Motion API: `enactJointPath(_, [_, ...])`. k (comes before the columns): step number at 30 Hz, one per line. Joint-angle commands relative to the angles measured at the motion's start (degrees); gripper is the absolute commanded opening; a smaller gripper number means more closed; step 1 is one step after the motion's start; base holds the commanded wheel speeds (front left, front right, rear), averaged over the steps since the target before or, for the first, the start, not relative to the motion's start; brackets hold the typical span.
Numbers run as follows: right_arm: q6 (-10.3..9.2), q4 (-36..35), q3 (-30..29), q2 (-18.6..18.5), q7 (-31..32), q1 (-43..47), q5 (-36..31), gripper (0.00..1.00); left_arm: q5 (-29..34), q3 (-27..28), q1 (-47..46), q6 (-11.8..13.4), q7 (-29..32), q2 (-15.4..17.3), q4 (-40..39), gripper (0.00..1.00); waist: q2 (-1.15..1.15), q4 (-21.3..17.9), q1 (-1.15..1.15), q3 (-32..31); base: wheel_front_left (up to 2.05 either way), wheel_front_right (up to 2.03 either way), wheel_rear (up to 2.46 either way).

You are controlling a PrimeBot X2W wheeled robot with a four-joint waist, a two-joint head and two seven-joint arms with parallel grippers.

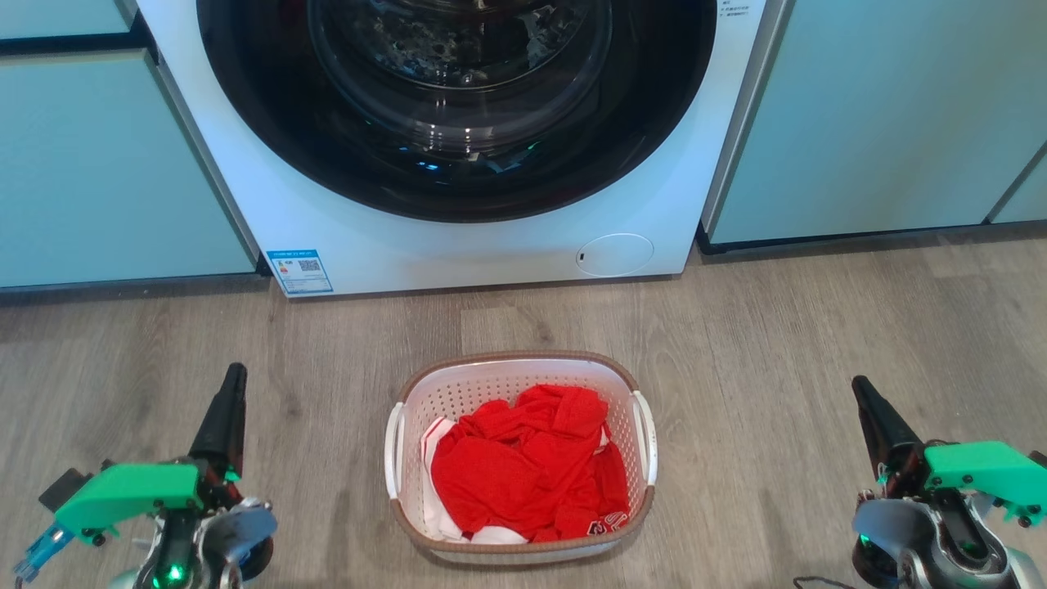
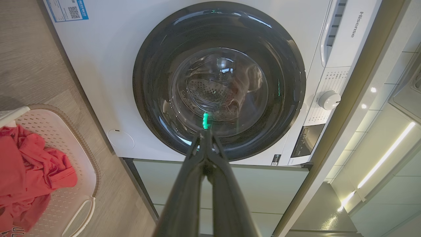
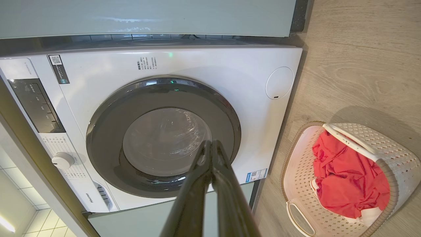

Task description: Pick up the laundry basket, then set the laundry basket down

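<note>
The laundry basket [image 1: 458,397] is white with perforated walls, a brown woven-look rim and two white side handles. It stands on the wood floor in front of the washing machine and holds red and white clothes [image 1: 527,466]. It also appears as the basket [image 2: 62,154] at the left of the left wrist view and as the basket [image 3: 391,141] at the right of the right wrist view. My left gripper [image 1: 234,375] is shut and empty, well left of the basket. My right gripper [image 1: 860,388] is shut and empty, well right of it. Both sets of fingers point toward the machine.
A white front-loading washing machine [image 1: 458,237] with a dark round door stands just beyond the basket, set between pale green cabinet fronts [image 1: 106,172] on both sides. Bare wood floor [image 1: 777,343] lies around the basket and between it and each gripper.
</note>
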Motion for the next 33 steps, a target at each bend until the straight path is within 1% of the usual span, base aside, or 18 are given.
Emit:
enactJointPath(1, [0.16, -1.76, 0.94, -0.42, 0.46, -2.74, -0.62, 0.0, 0.54, 2.12, -3.17, -0.39, 0.46, 0.26, -1.67, 0.0, 0.0, 0.0, 0.0, 0.0, 0.0, 0.0, 0.0])
enactJointPath(33, [0.16, -1.76, 0.93, -0.41, 0.47, -2.74, -0.63, 0.0, 0.55, 2.13, -3.17, -0.39, 0.47, 0.25, -1.67, 0.0, 0.0, 0.0, 0.0, 0.0, 0.0, 0.0, 0.0])
